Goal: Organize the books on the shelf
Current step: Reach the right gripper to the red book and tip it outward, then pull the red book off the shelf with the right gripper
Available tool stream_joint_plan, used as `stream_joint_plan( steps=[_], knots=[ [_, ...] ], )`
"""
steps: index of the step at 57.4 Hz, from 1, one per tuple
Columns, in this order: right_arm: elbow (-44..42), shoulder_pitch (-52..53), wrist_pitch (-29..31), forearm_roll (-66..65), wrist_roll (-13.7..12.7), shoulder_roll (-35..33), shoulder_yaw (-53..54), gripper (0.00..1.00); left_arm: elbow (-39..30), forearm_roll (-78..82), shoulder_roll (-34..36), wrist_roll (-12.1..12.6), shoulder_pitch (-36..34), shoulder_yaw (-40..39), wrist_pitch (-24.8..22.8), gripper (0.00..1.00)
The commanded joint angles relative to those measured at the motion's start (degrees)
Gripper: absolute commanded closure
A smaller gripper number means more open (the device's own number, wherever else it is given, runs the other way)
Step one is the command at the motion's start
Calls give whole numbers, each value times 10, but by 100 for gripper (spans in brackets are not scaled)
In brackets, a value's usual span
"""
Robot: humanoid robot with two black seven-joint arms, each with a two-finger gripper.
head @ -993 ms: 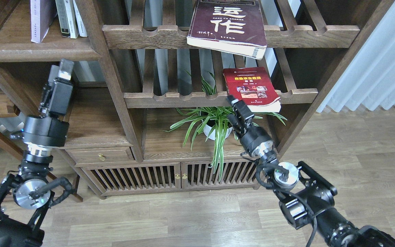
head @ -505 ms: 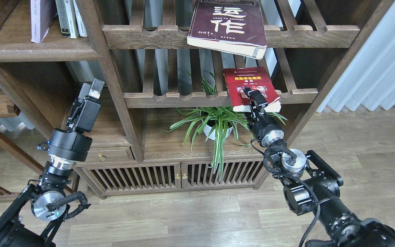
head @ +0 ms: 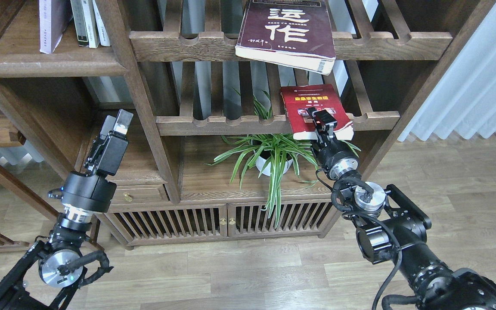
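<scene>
The red book lies flat on the lower slatted rack, with its near edge over the front rail. The right gripper sits at this near edge, one finger on the cover; whether it clamps the book I cannot tell. The maroon book lies on the upper rack. The lavender book stands on the solid shelf at far left. The left gripper holds nothing, its opening unclear.

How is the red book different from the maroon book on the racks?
The red book is thin and lies on the lower rack; the maroon book is thick and lies on the upper rack. The right gripper is at the red book's front edge; nothing touches the maroon book. Both lie flat, cover up, overhanging the front rail.
</scene>
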Motion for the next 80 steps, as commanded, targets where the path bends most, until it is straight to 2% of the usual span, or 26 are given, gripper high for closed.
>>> stream_joint_plan(
  steps=[1, 3, 9, 12, 13, 16, 20, 23, 32, 39, 44, 48, 80],
  knots=[
    [1, -1, 6, 31, -1, 0, 1, 93, 0, -2, -1, 10, 2, 4, 0, 1],
    [1, -2, 13, 40, -1, 0, 4, 96, 1, -6, -1, 13, 2, 4, 0, 1],
    [3, -3, 34, 51, -5, 0, 6, 97, 10, -31, -1, 33, 2, 5, 0, 1],
    [8, -7, 45, 52, -7, 0, 6, 97, 11, -55, -2, 54, 2, 7, 0, 1],
    [14, -10, 63, 55, -18, 0, 6, 97, 13, -85, -2, 84, 0, 11, 0, 1],
    [23, -17, 87, 57, -37, 0, 6, 97, 17, -120, -2, 113, -3, 16, 0, 1],
    [35, -32, 114, 58, -62, 0, 6, 97, 18, -150, -2, 134, -2, 18, 0, 1],
    [50, -45, 135, 60, -78, 0, 6, 96, 18, -161, -2, 140, -3, 24, 0, 1],
    [95, -82, 169, 63, -113, 0, 0, 96, 19, -169, -2, 142, -5, 37, 0, 1],
    [119, -103, 169, 64, -130, 0, -5, 96, 21, -203, -2, 147, -6, 53, 0, 3],
    [137, -126, 169, 63, -162, 0, -17, 96, 20, -227, -2, 149, -6, 71, 0, 3],
    [144, -140, 169, 63, -174, 0, -33, 96, 20, -232, -1, 149, -4, 80, 0, 3],
    [197, -194, 169, 63, -176, 0, -157, 95, 22, -254, 5, 149, 17, 134, 0, 2]
  ],
)
